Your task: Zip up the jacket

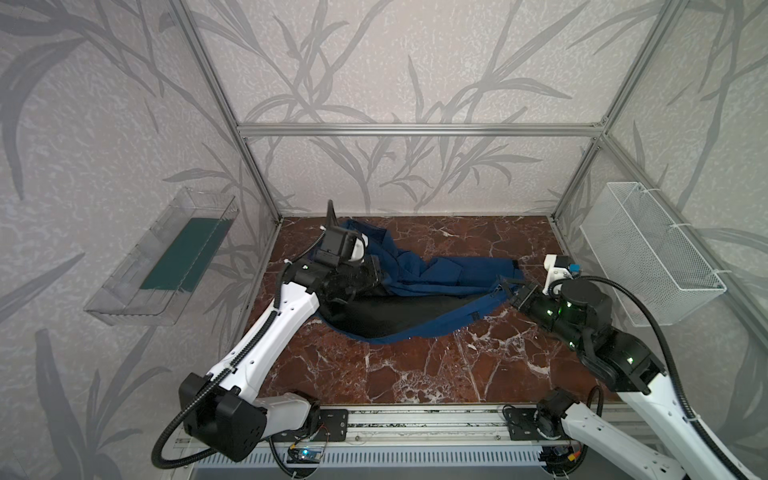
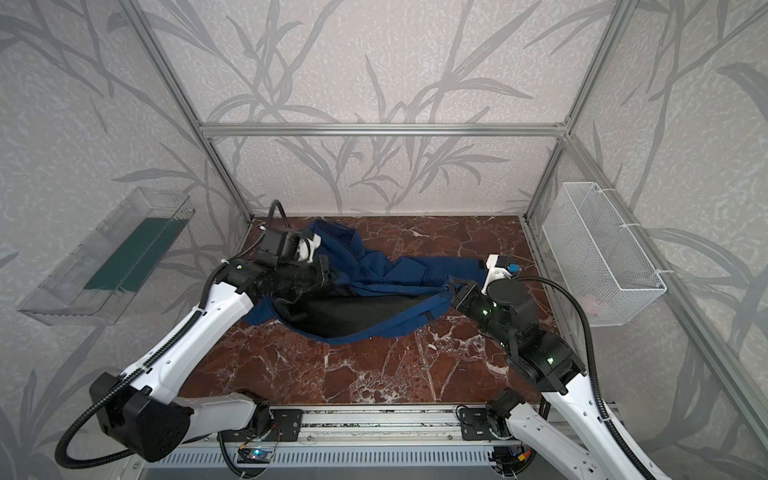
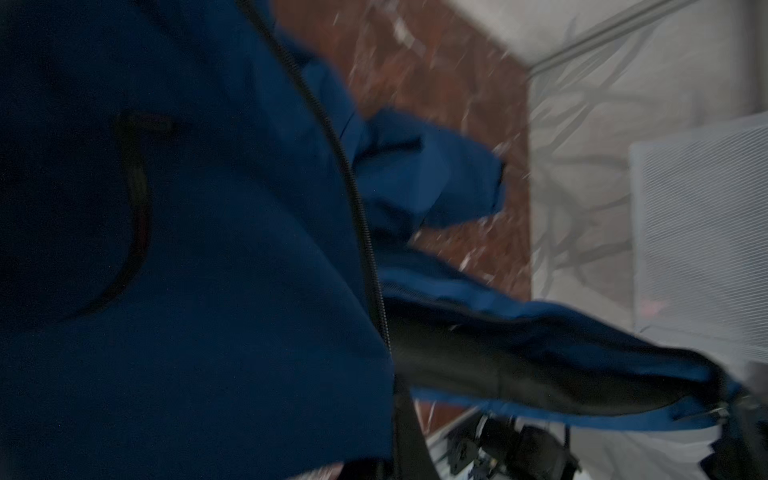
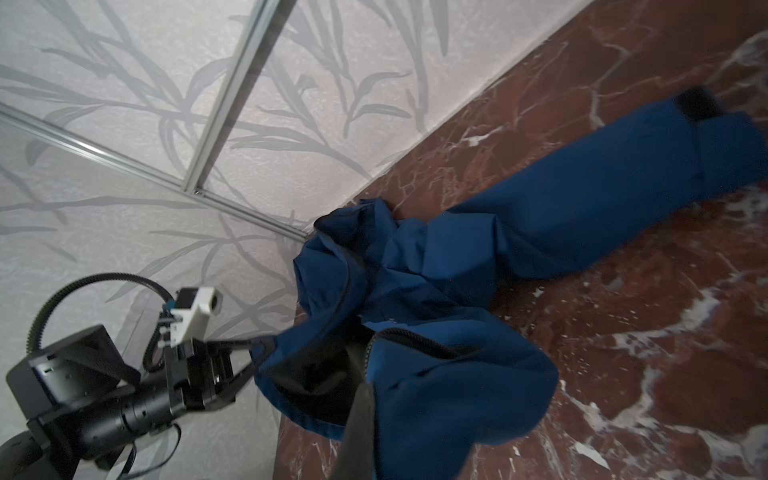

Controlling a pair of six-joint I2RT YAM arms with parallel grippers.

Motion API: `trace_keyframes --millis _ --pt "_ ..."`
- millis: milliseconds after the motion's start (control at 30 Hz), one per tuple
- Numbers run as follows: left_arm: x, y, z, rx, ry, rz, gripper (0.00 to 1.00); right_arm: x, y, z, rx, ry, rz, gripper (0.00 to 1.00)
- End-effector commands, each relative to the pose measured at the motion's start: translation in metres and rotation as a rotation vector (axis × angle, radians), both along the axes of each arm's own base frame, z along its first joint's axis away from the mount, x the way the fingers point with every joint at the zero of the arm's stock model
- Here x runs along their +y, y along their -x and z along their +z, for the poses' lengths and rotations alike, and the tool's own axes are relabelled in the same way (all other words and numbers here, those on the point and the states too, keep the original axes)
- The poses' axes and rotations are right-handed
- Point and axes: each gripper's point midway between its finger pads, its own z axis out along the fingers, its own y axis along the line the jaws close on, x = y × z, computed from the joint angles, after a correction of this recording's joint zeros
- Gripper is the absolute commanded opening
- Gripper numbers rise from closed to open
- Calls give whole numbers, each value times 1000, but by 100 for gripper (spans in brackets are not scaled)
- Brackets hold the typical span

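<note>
The navy-blue jacket lies crumpled on the red marble table, unzipped, with its black lining showing. It hangs stretched between my two grippers. My left gripper is shut on the jacket's front edge at the left end, as the right wrist view also shows. My right gripper is shut on the opposite end of the opening. The dark zipper runs along the open edge. One sleeve with a black cuff tab lies flat toward the right.
A clear plastic bin with a green pad hangs on the left wall. A white wire basket hangs on the right wall. Aluminium frame posts stand at the back corners. A mounting rail runs along the table's front edge.
</note>
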Motion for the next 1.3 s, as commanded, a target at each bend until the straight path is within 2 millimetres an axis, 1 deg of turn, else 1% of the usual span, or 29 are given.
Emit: trace_keyframes --millis 0,33,67,100,133,167,200,267,333,367,400,467,500,533,567,600,667,700,767,867,933,967,1000,1033,1067,1133,1167,1233,1267 --pt "57 60 -12 100 -246 69 0 -4 -10 -7 3 -127 -91 0" --pt "65 72 -19 145 -287 70 0 4 -13 -16 26 -134 -68 0" --pt "68 79 -27 181 -300 66 0 11 -17 -21 36 -138 -45 0" --pt "66 85 -36 216 -291 55 0 20 -20 -23 44 -151 -12 0" --pt "63 87 -42 228 -283 58 0 32 -25 -22 32 -171 29 0" --pt "59 85 -43 212 -270 59 0 40 -29 -22 24 -190 57 0" --pt "52 79 -39 174 -242 61 0 49 -33 -19 2 -215 88 0" --pt "38 57 -12 22 -172 89 0 62 -39 -9 -50 -257 137 0" --pt "19 34 31 -148 -74 108 0 71 -42 11 -138 -295 187 0" --pt "12 28 48 -207 -49 109 0 72 -42 18 -165 -307 195 0" --pt "12 24 64 -247 -74 123 0 75 -42 30 -205 -321 212 0" --pt "15 22 90 -313 -180 115 0 81 -42 45 -240 -331 244 0" --pt "9 21 97 -335 -191 95 0 87 -43 50 -243 -337 267 0" --pt "-1 20 99 -343 -150 72 0 94 -44 51 -229 -349 286 0" --pt "-9 19 98 -342 -110 59 0 103 -46 50 -214 -363 300 0" --pt "-10 20 89 -313 -99 73 0 113 -49 47 -195 -378 322 0" --pt "-3 26 71 -255 -128 102 0 136 -52 43 -172 -392 369 0" --pt "5 31 62 -228 -149 122 0 149 -54 38 -150 -389 396 0" --pt "11 40 50 -214 -136 136 0 175 -58 26 -94 -386 459 0" --pt "17 51 32 -198 -98 161 0 217 -60 13 -59 -413 539 0" --pt "25 61 17 -165 -107 177 0 248 -60 9 -39 -420 610 0" --pt "29 66 11 -150 -111 185 0 260 -59 6 -32 -417 637 0" --pt "32 69 7 -143 -105 192 0 272 -58 2 -16 -411 656 0" --pt "35 72 5 -145 -100 203 0 282 -57 -10 14 -399 658 0" --pt "38 73 6 -155 -100 210 0 288 -56 -26 52 -392 649 0" --pt "45 73 15 -199 -103 227 0 297 -51 -76 138 -396 609 0" --pt "47 72 20 -219 -99 233 0 300 -47 -97 177 -400 593 0" --pt "47 68 33 -262 -63 248 0 309 -39 -146 260 -388 587 0" --pt "45 67 38 -279 -37 252 0 314 -35 -163 288 -378 587 0"
